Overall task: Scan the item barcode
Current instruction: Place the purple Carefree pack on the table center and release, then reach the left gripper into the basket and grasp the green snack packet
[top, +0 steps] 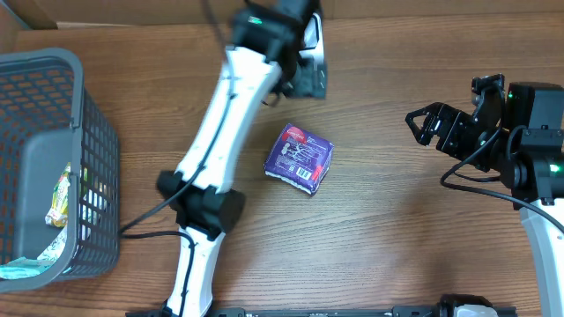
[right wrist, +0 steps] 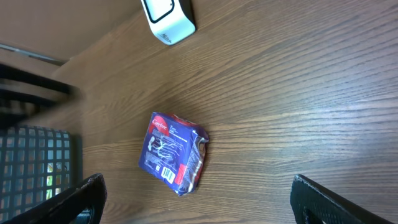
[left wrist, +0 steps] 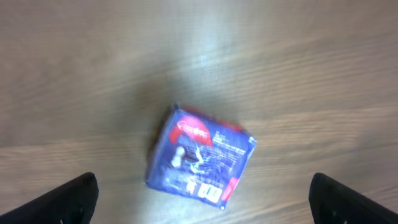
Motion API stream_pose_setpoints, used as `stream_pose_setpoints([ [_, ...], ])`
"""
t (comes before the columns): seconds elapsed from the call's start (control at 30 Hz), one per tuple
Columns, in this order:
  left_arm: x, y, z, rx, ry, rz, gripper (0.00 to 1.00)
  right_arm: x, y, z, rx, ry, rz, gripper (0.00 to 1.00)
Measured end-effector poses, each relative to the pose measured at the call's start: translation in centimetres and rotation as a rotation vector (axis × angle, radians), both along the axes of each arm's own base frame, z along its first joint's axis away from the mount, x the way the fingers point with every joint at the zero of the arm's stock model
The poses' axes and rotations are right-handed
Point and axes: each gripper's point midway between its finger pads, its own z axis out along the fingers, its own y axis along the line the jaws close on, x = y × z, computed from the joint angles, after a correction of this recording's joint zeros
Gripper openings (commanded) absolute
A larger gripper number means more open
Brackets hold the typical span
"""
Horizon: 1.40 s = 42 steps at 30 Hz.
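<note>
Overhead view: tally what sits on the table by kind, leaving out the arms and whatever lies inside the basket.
Purple packet: 1
Grey mesh basket: 1
White scanner: 1
Total: 3

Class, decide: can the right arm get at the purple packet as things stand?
Probably yes: the right gripper is open, and only bare table lies between it and the packet.
</note>
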Motion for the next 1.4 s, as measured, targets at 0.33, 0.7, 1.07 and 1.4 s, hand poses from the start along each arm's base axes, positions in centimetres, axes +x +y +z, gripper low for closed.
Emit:
stream_pose_setpoints([
  [0.33,-0.2,12.9,14.9,-0.107,-0.396,0.197,1.0,0.0,0.0,0.0,0.0,0.001,0.0,0.95],
  [0.7,-15.8,36.8,16.4,0.04,-0.359,0.943,1.0,0.0,0.0,0.0,0.0,0.002,0.0,1.0],
  [1.07,-17.6,45.8,8.7,-0.035,-0.235,1.158,0.99,0.0,0.0,0.0,0.0,0.003,0.0,1.0],
  [1.4,-15.5,49.6,-1.5,-0.021,0.016,1.09,0.96,0.0,0.0,0.0,0.0,0.003,0.0,1.0],
])
